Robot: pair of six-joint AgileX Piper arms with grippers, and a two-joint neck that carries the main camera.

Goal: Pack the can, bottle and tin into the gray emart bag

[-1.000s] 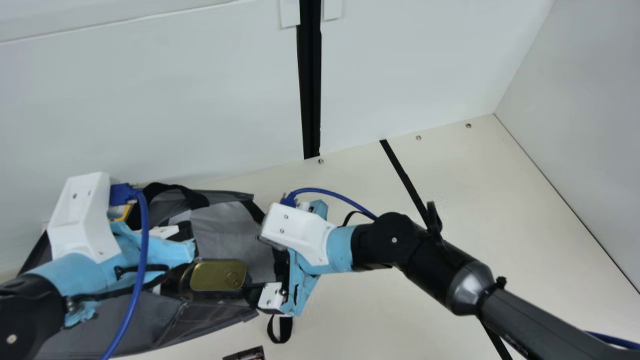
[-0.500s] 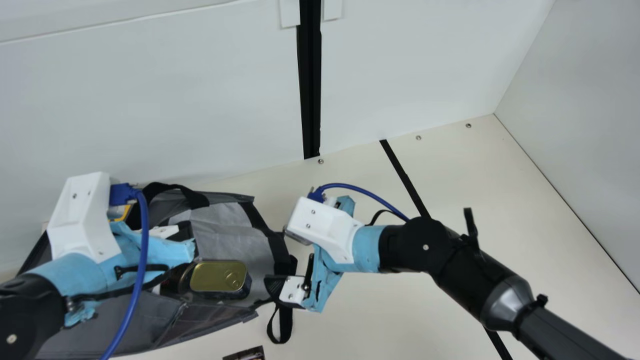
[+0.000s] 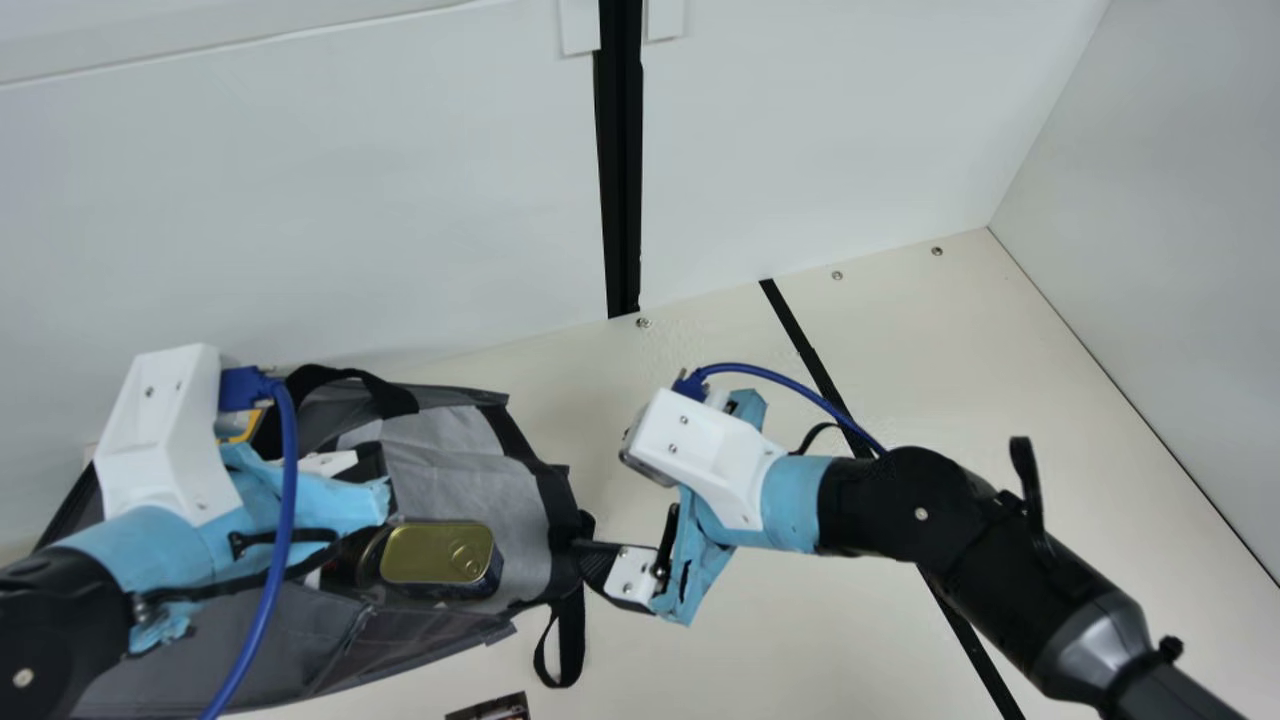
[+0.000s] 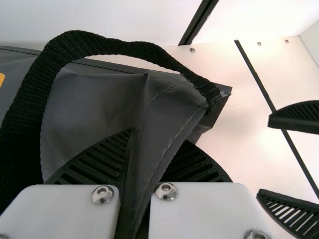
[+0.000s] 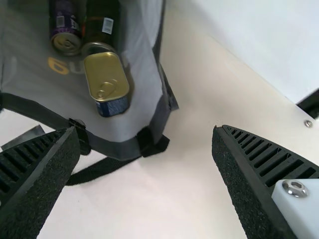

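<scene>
In the main view the gray bag lies open on its side at the left. Inside it are the gold-lidded tin and, in the right wrist view, a purple can beside a dark green cylinder, whose far end is cut off. My left gripper is over the bag's left part; in the left wrist view the left gripper pinches a fold of its gray fabric. Just outside the bag's right end, my right gripper is open; seen from its wrist, the right gripper has nothing between its fingers.
A black strap loop hangs off the bag's right end onto the table. Near the bottom edge lies a dark printed item. Behind the bag rises a white wall, and cream table extends to the right.
My right gripper has drawn back to the right, out of the bag's mouth, leaving the tin inside. The left arm has stayed in place.
</scene>
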